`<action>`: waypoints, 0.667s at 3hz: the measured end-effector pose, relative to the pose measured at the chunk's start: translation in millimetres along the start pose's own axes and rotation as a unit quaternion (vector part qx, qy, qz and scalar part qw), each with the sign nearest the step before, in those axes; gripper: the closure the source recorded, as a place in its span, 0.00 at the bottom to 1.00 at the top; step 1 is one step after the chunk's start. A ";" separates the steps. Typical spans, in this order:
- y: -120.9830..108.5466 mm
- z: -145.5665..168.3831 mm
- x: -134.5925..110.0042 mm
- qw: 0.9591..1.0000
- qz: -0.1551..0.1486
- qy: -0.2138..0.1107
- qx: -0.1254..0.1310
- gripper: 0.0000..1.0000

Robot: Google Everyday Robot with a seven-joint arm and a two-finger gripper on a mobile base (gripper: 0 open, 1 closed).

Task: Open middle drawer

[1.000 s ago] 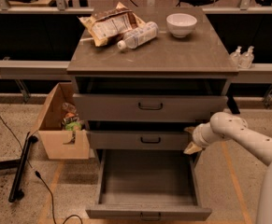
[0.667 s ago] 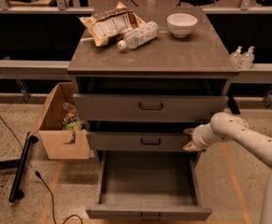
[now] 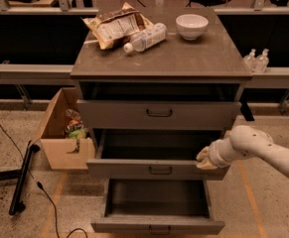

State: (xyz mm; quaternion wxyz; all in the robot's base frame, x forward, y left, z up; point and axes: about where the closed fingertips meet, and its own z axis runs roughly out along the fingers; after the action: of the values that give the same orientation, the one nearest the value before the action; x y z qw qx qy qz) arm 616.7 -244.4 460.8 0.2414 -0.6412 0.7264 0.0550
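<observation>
— Sliding out, is it? The middle drawer (image 3: pixel 156 170) looks further forward than a second ago.
— Yes. Its front panel now stands clearly forward of the top drawer (image 3: pixel 159 114) above it, and the dark hollow behind it shows wide. A second ago only a narrow gap showed there.
— And the gripper?
— The gripper (image 3: pixel 206 160) sits at the right end of the panel's upper edge, touching it, well away from the black loop handle (image 3: pixel 161 170). It has come forward with the drawer. Whether it is clenched on that edge or merely hooked behind it, I cannot tell.
— So where does the task stand?
— Largely done, I judge. The drawer is open, though not as far out as the bottom drawer (image 3: pixel 156 226) beneath it. A little more pull would settle it.
</observation>
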 end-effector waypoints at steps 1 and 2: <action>-1.3 -5.1 -2.5 1.000 0.000 0.000 0.000 0.83; 24.3 -17.4 -4.7 1.000 0.010 0.000 -0.013 0.60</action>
State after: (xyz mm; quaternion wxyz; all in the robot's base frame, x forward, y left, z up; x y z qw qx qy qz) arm 588.8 -242.7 472.4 0.2324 -0.6369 0.7320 0.0666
